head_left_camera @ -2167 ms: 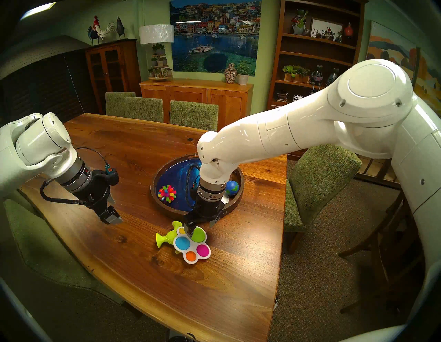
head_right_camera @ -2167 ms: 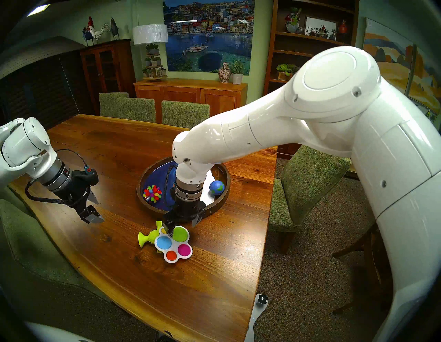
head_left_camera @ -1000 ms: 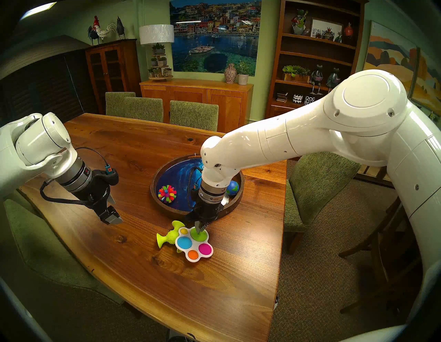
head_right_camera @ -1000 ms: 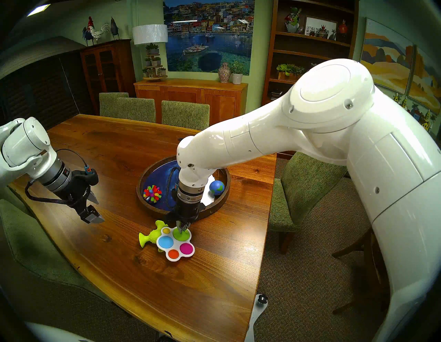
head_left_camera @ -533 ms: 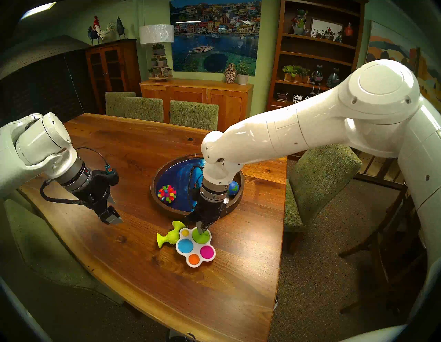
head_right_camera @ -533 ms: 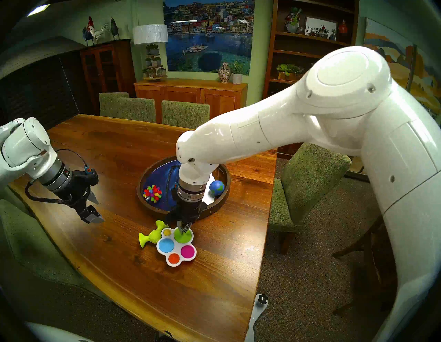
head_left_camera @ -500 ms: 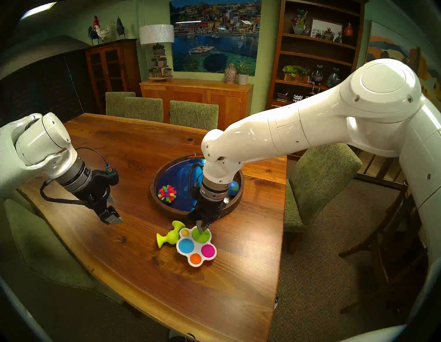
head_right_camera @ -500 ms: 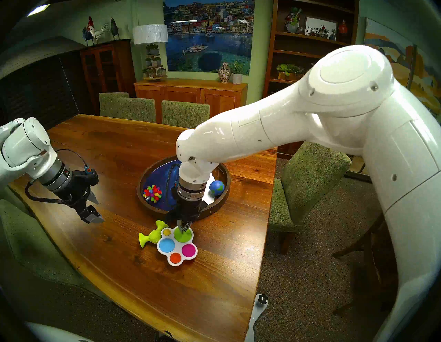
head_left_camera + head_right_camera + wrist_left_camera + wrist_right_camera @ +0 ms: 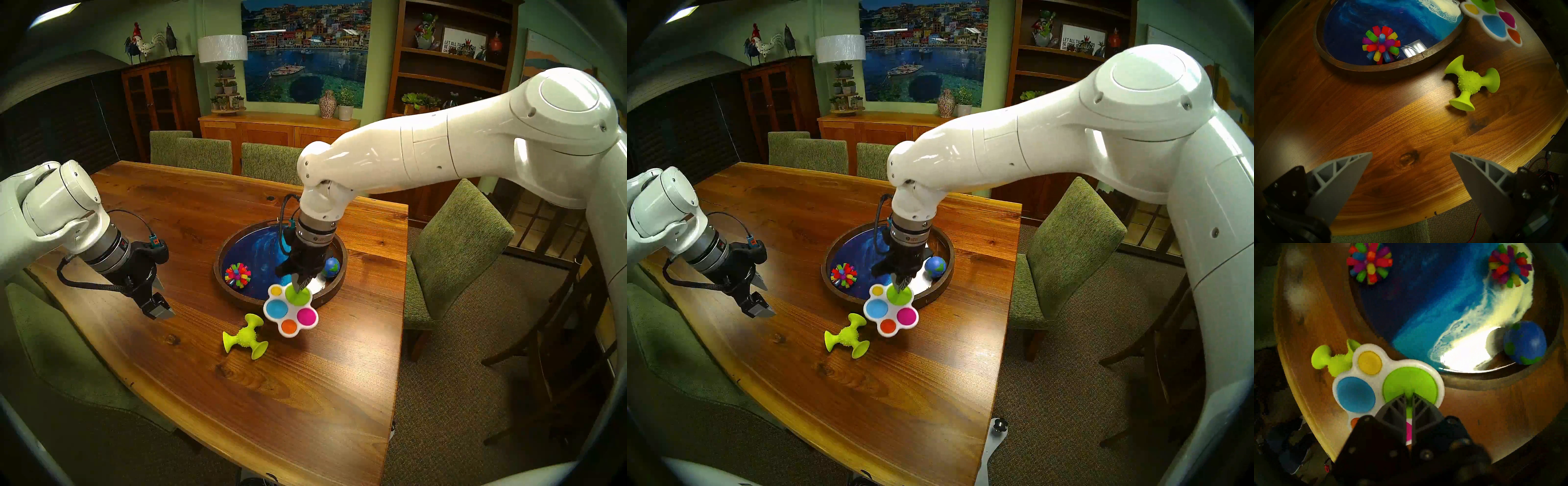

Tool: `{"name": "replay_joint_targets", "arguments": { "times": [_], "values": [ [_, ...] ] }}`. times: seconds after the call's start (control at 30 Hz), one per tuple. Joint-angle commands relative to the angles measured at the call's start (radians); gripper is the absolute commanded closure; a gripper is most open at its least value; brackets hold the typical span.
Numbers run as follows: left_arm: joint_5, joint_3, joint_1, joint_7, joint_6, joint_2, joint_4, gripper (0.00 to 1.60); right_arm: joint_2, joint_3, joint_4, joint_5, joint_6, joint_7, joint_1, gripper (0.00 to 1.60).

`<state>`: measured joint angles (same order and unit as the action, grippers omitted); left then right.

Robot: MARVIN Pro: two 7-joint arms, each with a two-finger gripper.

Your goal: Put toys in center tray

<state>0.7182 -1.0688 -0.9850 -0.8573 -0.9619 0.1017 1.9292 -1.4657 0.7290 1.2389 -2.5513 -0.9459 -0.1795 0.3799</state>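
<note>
The white lobed board [image 9: 291, 312] hangs tilted in the air, its far end pinched and raised, its near end with the orange dimple drooping toward the worktop [image 9: 237, 400]. Its long axis runs from the green dimple down to the orange one, roughly toward the robot. It is flat, white-edged, with five round dimples: yellow, green, blue, pink and orange. It hovers over the near rim of the round tray [image 9: 237, 298], partly above the tray and partly above bare wood.

The right hand [image 9: 1409, 395] is closed tight on the green dimple, pulling the soft green up into a little peak between its grey fingers [image 9: 1421, 405].

The lime three-armed suction piece [image 9: 245, 336] lies on the worktop just in front of the tray, clear of the board. Inside the tray sit two spiky multicolour balls [image 9: 1369, 262] [image 9: 1509, 267] and the globe ball [image 9: 1525, 343] against the right wall.

The left hand [image 9: 1411, 153] hovers over the worktop well left of the toys, spread wide and holding nothing.
</note>
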Motion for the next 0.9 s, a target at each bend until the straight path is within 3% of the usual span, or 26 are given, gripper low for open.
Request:
{"name": "replay_joint_targets", "arguments": {
  "times": [0.0, 0.4, 0.43, 0.87],
  "values": [
    [0.001, 0.019, -0.019, 0.001, 0.003, 0.007, 0.001, 0.0, -0.031, -0.008, -0.119, 0.01, 0.005, -0.004, -0.004, 1.6],
    [0.0, 0.017, -0.018, 0.002, 0.003, 0.007, 0.001, 0.0, -0.108, 0.002, -0.313, 0.028, 0.048, -0.021, -0.105, 1.6],
    [0.0, 0.017, -0.018, 0.002, 0.003, 0.007, 0.001, 0.0, -0.094, 0.004, -0.282, 0.031, 0.062, -0.026, -0.098, 1.6],
    [0.0, 0.015, -0.018, 0.002, 0.003, 0.007, 0.0, 0.0, -0.174, 0.01, -0.512, 0.039, 0.053, -0.024, -0.203, 1.6]
  ]
}}
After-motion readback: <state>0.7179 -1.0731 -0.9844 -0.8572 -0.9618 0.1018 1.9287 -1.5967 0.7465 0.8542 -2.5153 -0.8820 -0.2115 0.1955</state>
